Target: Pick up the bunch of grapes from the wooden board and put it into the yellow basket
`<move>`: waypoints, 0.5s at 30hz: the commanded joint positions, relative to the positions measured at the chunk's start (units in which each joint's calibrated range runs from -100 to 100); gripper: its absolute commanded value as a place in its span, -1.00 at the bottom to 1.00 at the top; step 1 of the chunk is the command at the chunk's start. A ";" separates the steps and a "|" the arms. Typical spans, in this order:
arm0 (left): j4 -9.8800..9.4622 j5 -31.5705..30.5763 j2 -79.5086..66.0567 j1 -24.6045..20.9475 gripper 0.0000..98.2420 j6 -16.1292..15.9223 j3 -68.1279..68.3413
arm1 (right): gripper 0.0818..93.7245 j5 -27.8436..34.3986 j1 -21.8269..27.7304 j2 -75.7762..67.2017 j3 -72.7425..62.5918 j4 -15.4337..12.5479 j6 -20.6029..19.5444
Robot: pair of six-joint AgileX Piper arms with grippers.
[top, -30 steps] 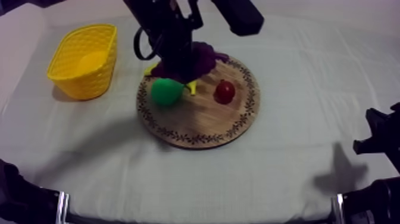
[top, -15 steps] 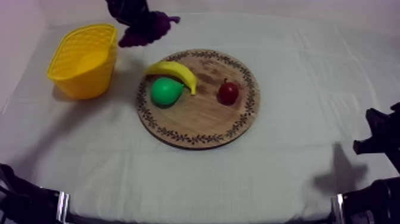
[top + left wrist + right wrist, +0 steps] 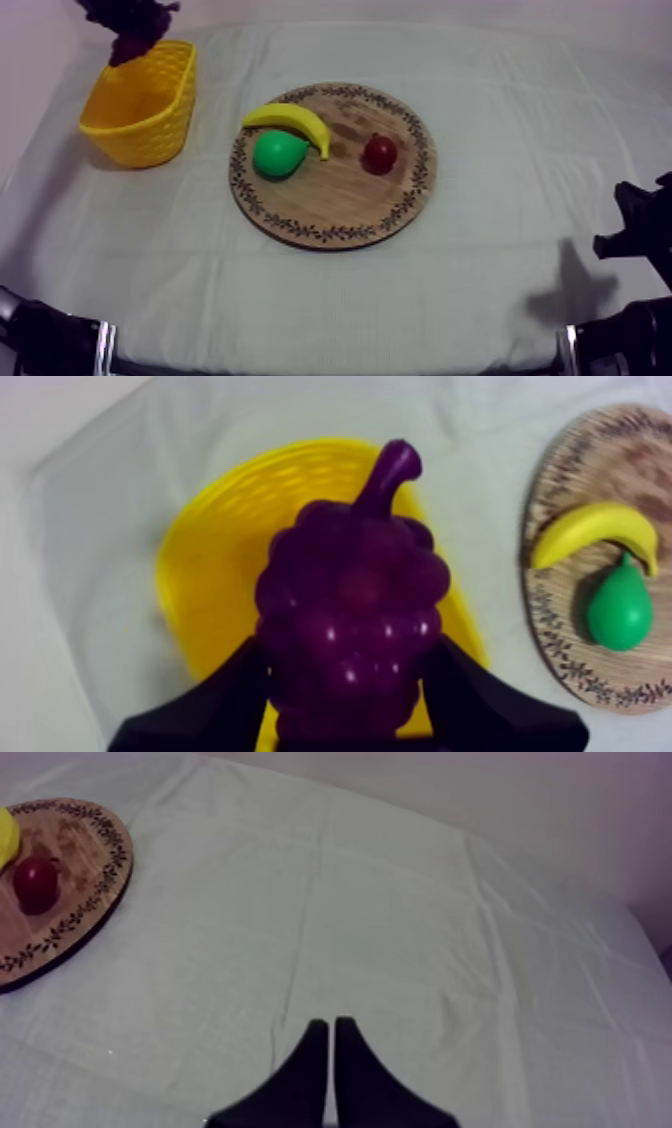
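Observation:
A purple bunch of grapes (image 3: 350, 601) hangs in the air over the yellow basket (image 3: 215, 576), with my left gripper (image 3: 345, 648) shut on its lower part, one black finger (image 3: 225, 701) on each side. From above, the grapes (image 3: 133, 28) are over the far rim of the basket (image 3: 140, 105) at the table's left. The round wooden board (image 3: 340, 205) lies mid-table. My right gripper (image 3: 331, 1047) is shut on nothing, its fingers a narrow wedge over bare cloth, and rests low at the right edge (image 3: 632, 235).
On the board lie a banana (image 3: 292, 120), a green pear (image 3: 278, 154) and a small red fruit (image 3: 379, 153). Bare cloth stretches between the board and my right gripper. The board's rim (image 3: 95, 892) and the small red fruit (image 3: 35, 883) lie beyond that gripper.
My left arm has lifted the grapes off the board and carried them left, from over the banana to above the basket. The right arm has stayed still.

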 commanded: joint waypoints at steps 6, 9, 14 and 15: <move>0.53 -0.09 -0.36 -4.68 -0.14 0.94 0.78 | -0.99 0.00 0.02 0.00 -0.04 -0.02 0.04; 0.59 -0.09 -0.06 -5.27 -0.14 1.44 1.43 | -0.99 0.00 0.02 0.00 -0.04 -0.02 0.01; 1.03 -0.27 1.43 -5.49 -0.10 1.45 2.20 | -0.99 0.00 0.02 0.00 -0.04 -0.02 -0.01; 1.19 -0.51 1.83 -5.46 -0.09 1.34 2.44 | -0.99 0.00 0.02 0.00 -0.04 -0.02 -0.01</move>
